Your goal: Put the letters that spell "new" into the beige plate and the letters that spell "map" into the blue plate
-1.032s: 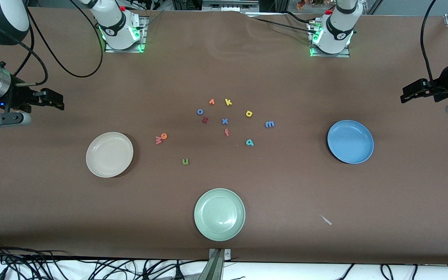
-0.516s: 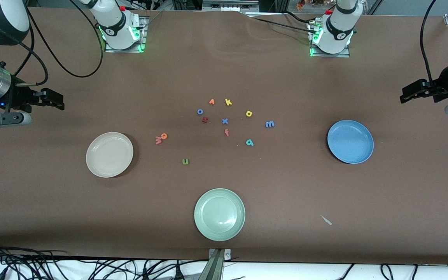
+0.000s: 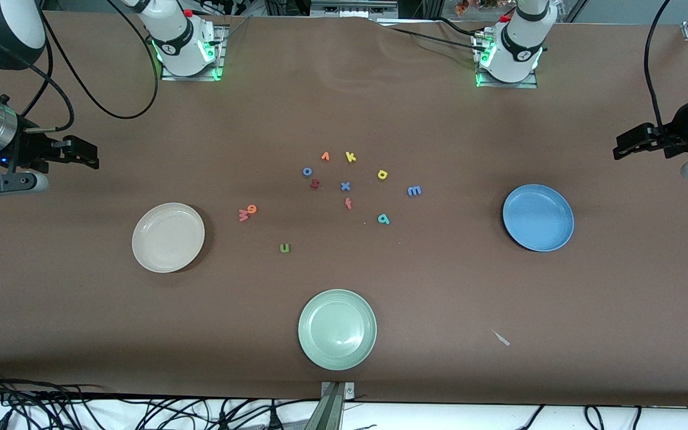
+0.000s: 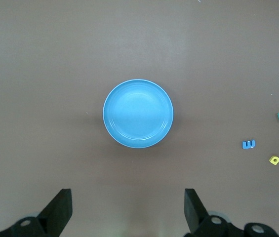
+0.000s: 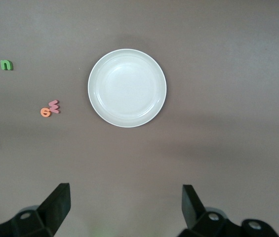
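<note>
The beige plate (image 3: 168,237) (image 5: 127,88) lies bare toward the right arm's end, the blue plate (image 3: 538,217) (image 4: 138,113) bare toward the left arm's end. Between them lie the green "n" (image 3: 285,248) (image 5: 6,64), orange "e" (image 3: 252,208) touching the pink "w" (image 3: 243,215), the blue "m" (image 3: 414,191) (image 4: 249,144), teal "a" (image 3: 383,219) and yellow "p" (image 3: 382,174). My right gripper (image 3: 88,156) (image 5: 125,188) hangs open and empty high above the table near the beige plate. My left gripper (image 3: 622,145) (image 4: 128,193) hangs open and empty high near the blue plate.
A pale green plate (image 3: 337,329) sits near the front edge. Other letters cluster mid-table: orange "v" (image 3: 325,156), yellow "k" (image 3: 350,157), blue "o" (image 3: 307,171), a dark red letter (image 3: 315,184), blue "x" (image 3: 345,186), red "f" (image 3: 348,203). A small white scrap (image 3: 501,338) lies on the cloth.
The left arm has not moved. Plates, letters and the right arm have not moved.
</note>
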